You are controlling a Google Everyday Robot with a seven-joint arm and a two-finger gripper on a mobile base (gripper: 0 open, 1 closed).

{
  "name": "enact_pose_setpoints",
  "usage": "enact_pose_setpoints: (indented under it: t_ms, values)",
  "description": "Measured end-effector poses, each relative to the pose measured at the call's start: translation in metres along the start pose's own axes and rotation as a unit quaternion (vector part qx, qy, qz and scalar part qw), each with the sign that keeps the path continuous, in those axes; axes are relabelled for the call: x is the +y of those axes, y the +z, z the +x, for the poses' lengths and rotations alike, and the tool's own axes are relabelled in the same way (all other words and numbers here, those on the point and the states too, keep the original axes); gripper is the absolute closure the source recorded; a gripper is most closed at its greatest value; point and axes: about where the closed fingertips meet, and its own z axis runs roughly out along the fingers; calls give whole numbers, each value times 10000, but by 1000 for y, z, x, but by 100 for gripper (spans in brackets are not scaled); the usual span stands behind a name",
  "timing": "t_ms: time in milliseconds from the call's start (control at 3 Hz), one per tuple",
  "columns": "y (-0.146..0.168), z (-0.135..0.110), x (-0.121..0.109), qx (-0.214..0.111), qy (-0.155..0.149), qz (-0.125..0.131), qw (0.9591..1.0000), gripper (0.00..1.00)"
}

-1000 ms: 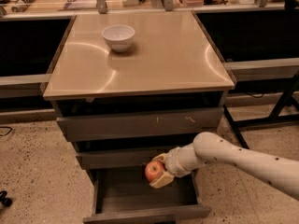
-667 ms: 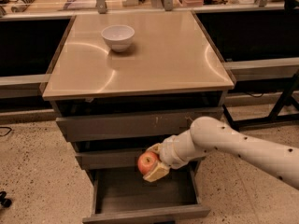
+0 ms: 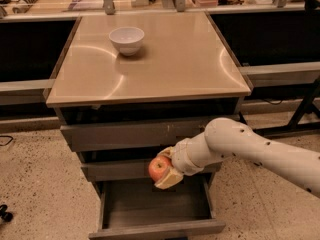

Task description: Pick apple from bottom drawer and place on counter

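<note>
Nearest in the scene, the bottom drawer (image 3: 156, 206) is standing pulled out, with its dark floor showing. Just above its far part, in front of the middle drawer's (image 3: 115, 170) face, the gripper (image 3: 165, 168) is holding the apple (image 3: 157, 168). The jaws are pressing on it from above and below, and the apple is sticking out to the left of them. The arm (image 3: 260, 146) is reaching in from the right. Farther off and higher, the counter (image 3: 165, 64) is lying above and beyond the apple, its near edge overhanging the drawer fronts. So, as I judge it, the apple is needing to rise past that edge before travelling farther in. A white bowl (image 3: 126, 38) is sitting on the far left part of the top, well apart from the apple.
</note>
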Motion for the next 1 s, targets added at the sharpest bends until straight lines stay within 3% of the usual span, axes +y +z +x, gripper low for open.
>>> enact_pose_setpoints:
  t_ms: [333, 667, 1000]
  values:
    - [-25, -25, -5, -460, -66, 140, 9988, 100]
    - [-76, -89, -10, -1385, -228, 365, 9894, 100]
    - [-79, -109, -6, -1570, -248, 329, 9867, 100]
